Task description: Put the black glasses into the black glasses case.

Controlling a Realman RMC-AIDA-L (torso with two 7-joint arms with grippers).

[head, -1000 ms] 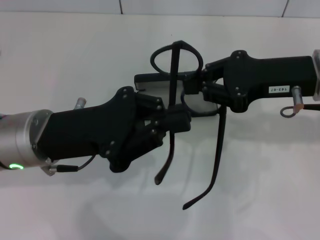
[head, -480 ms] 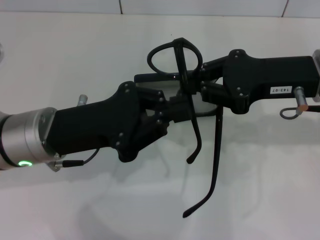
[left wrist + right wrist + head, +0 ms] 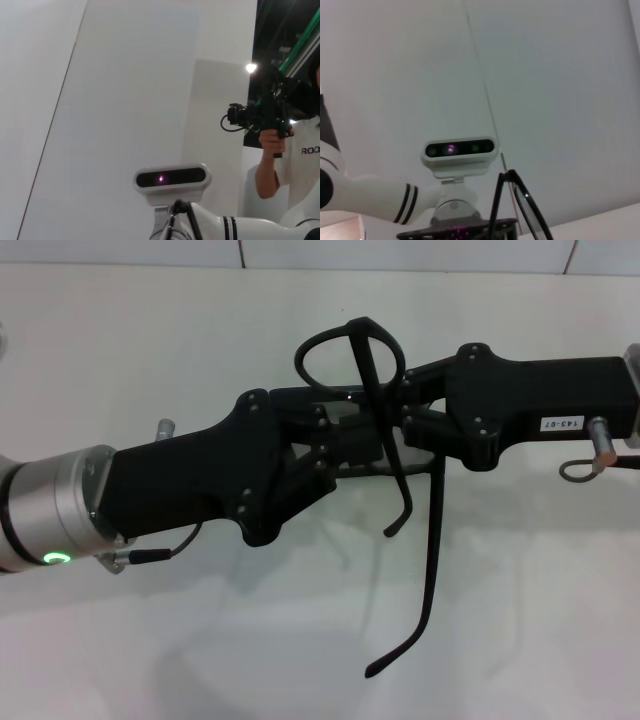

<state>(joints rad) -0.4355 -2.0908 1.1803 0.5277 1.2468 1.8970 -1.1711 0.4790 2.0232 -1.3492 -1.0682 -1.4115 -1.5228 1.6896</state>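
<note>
Black glasses [image 3: 385,430] held aloft over desk [image 3: 150,350] middle, pinched between left gripper [image 3: 365,452] and right gripper [image 3: 400,415], only the right clamped on frame, the left pushing a temple. Thin frame, oval lenses, temples splayed, hanging down. Risk: left gripper's push bending frame; slip dropping it. Case not seen.

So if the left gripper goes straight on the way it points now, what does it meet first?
Probably the glasses, right at the left gripper, with the right gripper just beyond; depth is unclear in the head view.
</note>
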